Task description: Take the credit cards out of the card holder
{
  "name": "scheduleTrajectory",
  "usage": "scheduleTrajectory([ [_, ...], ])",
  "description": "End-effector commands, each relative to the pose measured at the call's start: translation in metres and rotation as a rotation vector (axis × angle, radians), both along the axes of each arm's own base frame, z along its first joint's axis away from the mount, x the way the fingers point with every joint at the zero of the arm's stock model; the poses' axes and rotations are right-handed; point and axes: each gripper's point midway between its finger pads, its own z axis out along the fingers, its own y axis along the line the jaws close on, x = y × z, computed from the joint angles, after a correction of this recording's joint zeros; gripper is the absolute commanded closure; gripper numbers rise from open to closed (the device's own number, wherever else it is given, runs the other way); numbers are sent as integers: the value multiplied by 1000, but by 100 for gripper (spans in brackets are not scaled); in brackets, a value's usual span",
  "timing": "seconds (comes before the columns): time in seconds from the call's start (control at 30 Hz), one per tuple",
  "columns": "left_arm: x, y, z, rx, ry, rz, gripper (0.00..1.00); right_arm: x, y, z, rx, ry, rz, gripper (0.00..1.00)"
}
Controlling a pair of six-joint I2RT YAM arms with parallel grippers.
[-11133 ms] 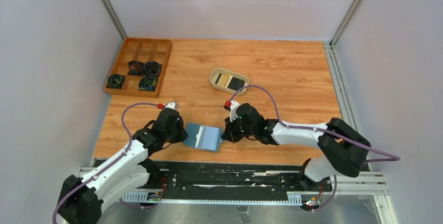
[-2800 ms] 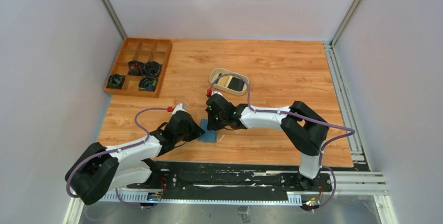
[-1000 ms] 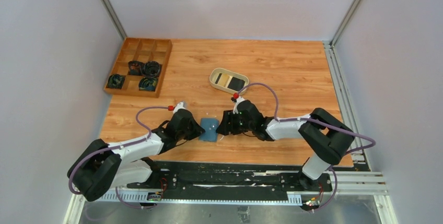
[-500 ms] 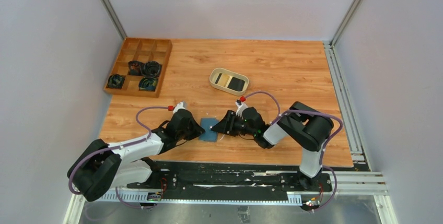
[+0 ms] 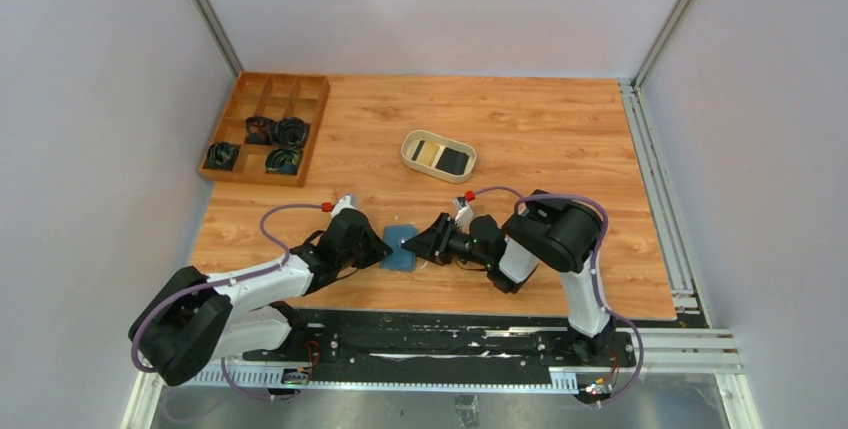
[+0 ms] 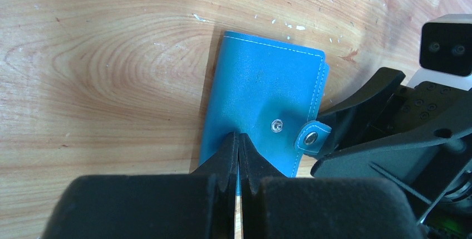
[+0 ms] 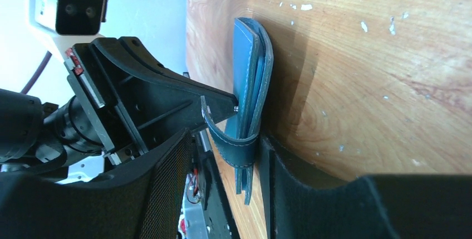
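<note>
A: Where does the card holder sit?

B: The teal-blue card holder [image 5: 400, 247] lies folded flat on the wooden table [image 5: 560, 129], close to the arms' bases and between the two grippers.

A: And the left gripper?

B: The left gripper [image 6: 239, 138] comes in from the holder's left. Its fingers are clenched together, and their tips rest on the holder's top face at the edge on that side. The views do not show whether they nip any of the leather.

A: The right one?

B: The right gripper [image 7: 228, 141] is at the holder's opposite edge. Its jaws stand apart and straddle that edge without clamping it. One finger [image 7: 334, 205] lies along the table just beside the holder, and the other [image 7: 161, 194] is just outside the snap tab [image 6: 310, 137]. The tab is unfastened, curls off the holder's edge and is clear of its stud [image 6: 275, 125].

A: Can any cards be seen inside?

B: From the side the holder shows only stacked layers, so that cannot be told.

A: What lies beyond the holder?

B: Well beyond it and a little to the right is a beige oval dish [image 5: 410, 145]. A tan-gold card [image 5: 430, 153] and a black card [image 5: 455, 160] lie in it side by side. Farther off to the holder's left, at the back of the table, is a brown wooden compartment tray [image 5: 240, 99]. Dark coiled items [image 5: 290, 132] sit in four of its compartments.
</note>
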Motion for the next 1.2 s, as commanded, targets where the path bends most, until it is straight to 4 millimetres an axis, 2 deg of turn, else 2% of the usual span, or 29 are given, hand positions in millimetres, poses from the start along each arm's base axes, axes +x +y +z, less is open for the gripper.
scheduleTrajectory([
  [0.0, -25, 27, -36, 149, 115, 5, 100, -12, -8, -37, -61, 91, 10, 48],
  [0.37, -26, 29, -36, 153, 116, 7, 100, -4, 0, -35, 17, 126, -16, 49],
  [0.87, -28, 30, -37, 152, 115, 7, 100, 0, 0, -41, 20, 151, -49, 56],
  [0.97, -28, 31, -38, 154, 118, 7, 100, 2, 2, -35, 29, 125, -37, 54],
  [1.17, -29, 31, -39, 156, 120, 5, 100, 8, 7, -20, 57, 84, -33, 42],
])
